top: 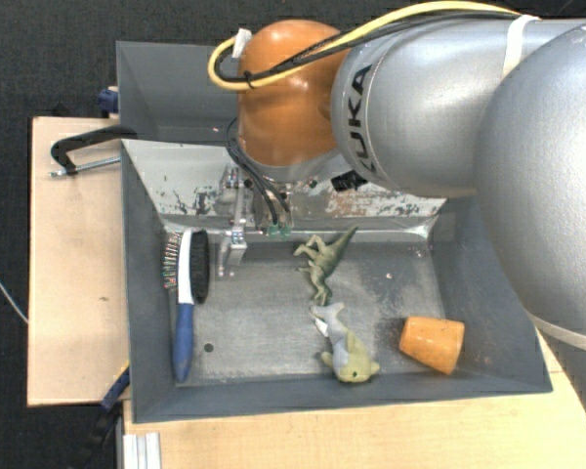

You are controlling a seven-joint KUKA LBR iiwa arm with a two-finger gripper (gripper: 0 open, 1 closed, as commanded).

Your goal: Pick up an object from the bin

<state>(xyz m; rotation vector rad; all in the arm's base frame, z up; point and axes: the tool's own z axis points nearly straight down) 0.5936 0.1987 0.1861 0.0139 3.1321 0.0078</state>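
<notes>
My gripper (232, 252) hangs low at the back left of the bin, just right of a hairbrush (185, 291) with a blue handle and dark bristles that lies along the left wall. Its metal fingers point down, with no object seen between them. A green toy dinosaur (321, 258) lies to the gripper's right near the back wall.
A small grey and yellow-green toy animal (343, 349) lies near the front wall, and an orange cup (433, 343) lies on its side at the front right. The arm with its orange cover and yellow cable fills the upper right.
</notes>
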